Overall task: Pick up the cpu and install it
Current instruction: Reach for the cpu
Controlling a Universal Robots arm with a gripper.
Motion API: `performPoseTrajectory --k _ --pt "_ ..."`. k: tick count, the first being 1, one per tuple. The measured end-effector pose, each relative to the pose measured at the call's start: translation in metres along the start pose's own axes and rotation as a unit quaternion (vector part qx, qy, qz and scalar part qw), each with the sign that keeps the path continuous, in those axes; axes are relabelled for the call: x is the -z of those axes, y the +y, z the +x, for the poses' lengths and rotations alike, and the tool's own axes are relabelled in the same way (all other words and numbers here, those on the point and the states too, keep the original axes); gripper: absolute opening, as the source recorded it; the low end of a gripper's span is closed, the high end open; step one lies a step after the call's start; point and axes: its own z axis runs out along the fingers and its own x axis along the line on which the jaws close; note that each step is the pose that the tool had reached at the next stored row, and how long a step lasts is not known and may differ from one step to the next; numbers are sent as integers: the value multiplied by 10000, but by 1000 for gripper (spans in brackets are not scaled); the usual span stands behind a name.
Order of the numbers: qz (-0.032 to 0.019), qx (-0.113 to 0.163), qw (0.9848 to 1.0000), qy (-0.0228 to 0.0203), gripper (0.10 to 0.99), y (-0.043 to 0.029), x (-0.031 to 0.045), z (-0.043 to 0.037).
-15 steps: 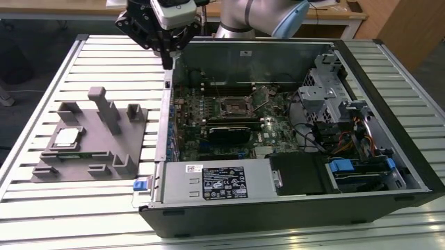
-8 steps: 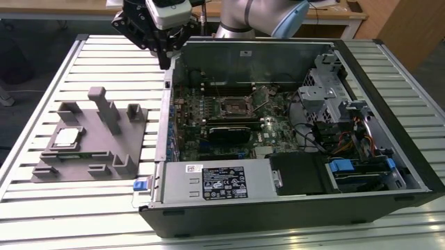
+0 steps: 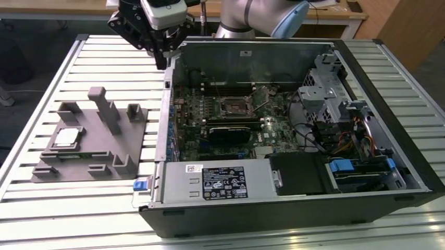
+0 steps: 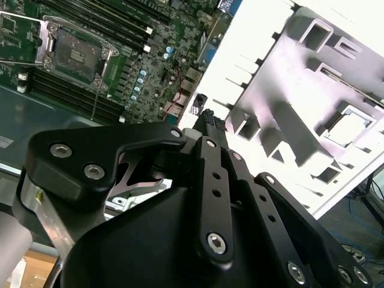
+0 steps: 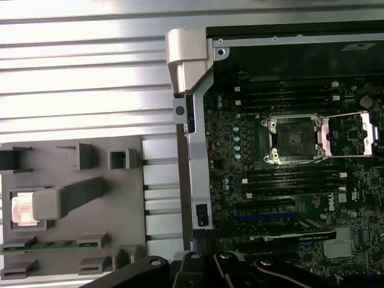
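Over the computer case (image 3: 292, 219) wall, fingers (image 3: 161, 60) pinched together, empty; cpu (image 3: 68, 137) sits in grey fixture (image 3: 104, 137).

cpu (image 3: 66, 137) is showing silvery-white; holder (image 3: 83, 165) plain grey; motherboard (image 3: 268, 130) green with black slots; surface (image 3: 41, 83) is reading pale silver, ribbed in stripes; hand (image 3: 162, 61) black; case tab (image 3: 141, 184) blue.

Worktop (image 3: 41, 208): pale slatted metal, carrying everything.
Computer case (image 3: 410, 135): black tower on its side, open, at the exterior view's right.
Power supply (image 3: 215, 179): silver labelled box inside the case.
Fixture (image 3: 104, 151): grey moulded tray just beside the case; a green memory strip (image 5: 54, 244) lies in one slot.
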Motion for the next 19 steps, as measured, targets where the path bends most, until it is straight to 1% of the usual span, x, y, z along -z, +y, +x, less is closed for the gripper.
performPoseTrajectory --k 19 --pt "0 0 10000 0 106 -12 1 152"
